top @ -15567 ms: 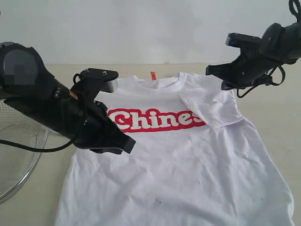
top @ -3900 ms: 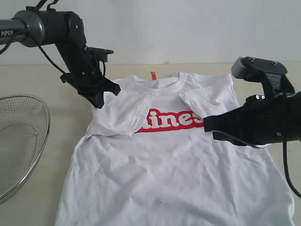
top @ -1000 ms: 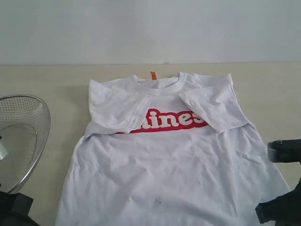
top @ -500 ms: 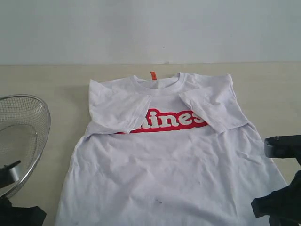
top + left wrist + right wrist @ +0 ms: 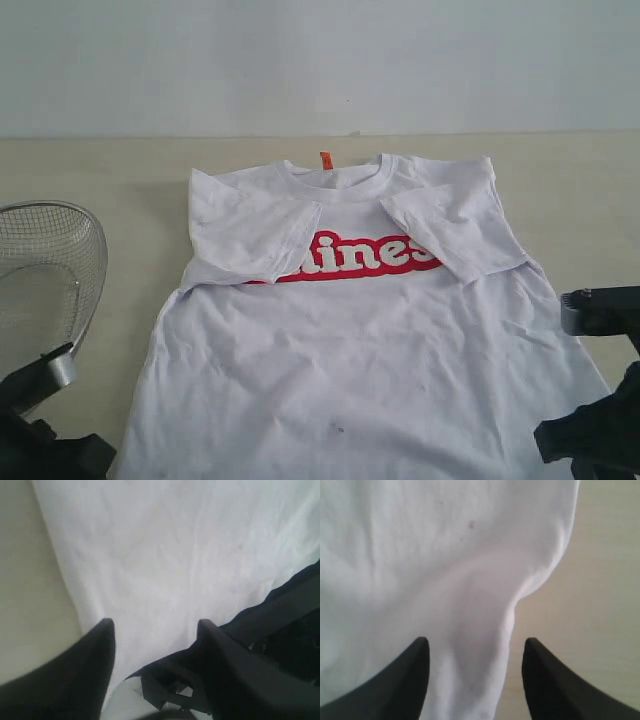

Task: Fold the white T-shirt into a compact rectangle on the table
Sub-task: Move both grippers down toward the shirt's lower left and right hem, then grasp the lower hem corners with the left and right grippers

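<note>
The white T-shirt (image 5: 360, 340) lies face up on the table (image 5: 100, 170), both sleeves folded in over the red lettering (image 5: 365, 254). My left gripper (image 5: 155, 627) is open just above the shirt's white cloth (image 5: 165, 560), near its side edge at the lower left. My right gripper (image 5: 475, 645) is open too, with the shirt's lower right edge (image 5: 485, 630) lying between its fingers, untouched. In the exterior view only the left arm (image 5: 45, 445) and the right arm (image 5: 600, 430) show, at the two bottom corners.
A round wire-mesh basket (image 5: 50, 270) stands at the left, close to the left arm. Bare tabletop (image 5: 600, 605) runs along the shirt's right side and behind the collar. A pale wall (image 5: 320, 60) closes the back.
The left arm has come further into the bottom left corner, toward the shirt's hem. The right arm has moved down to the bottom right corner. The shirt lies as before.
</note>
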Action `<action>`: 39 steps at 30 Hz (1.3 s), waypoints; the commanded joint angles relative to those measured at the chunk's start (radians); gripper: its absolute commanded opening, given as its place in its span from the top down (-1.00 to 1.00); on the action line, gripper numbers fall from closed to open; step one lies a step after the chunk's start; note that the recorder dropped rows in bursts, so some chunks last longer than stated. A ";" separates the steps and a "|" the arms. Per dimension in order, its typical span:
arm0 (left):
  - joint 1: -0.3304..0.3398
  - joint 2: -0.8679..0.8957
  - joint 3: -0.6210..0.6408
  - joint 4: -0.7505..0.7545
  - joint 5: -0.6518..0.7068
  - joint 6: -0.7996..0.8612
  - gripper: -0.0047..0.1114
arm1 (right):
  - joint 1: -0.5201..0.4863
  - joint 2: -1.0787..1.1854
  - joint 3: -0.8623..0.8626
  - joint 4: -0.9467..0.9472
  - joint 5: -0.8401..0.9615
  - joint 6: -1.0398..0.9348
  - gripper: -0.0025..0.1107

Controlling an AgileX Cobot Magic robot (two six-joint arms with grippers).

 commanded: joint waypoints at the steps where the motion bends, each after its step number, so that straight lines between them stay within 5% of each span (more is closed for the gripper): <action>1: -0.004 0.001 -0.003 0.111 -0.033 -0.102 0.07 | 0.002 0.000 0.001 0.002 -0.004 -0.003 0.08; 5: -0.004 0.001 -0.003 0.184 -0.075 -0.155 0.07 | 0.002 0.000 0.001 0.002 -0.005 -0.003 0.08; 39: -0.020 0.031 -0.003 0.063 -0.112 -0.062 0.07 | 0.002 0.000 0.001 -0.011 -0.027 0.056 0.08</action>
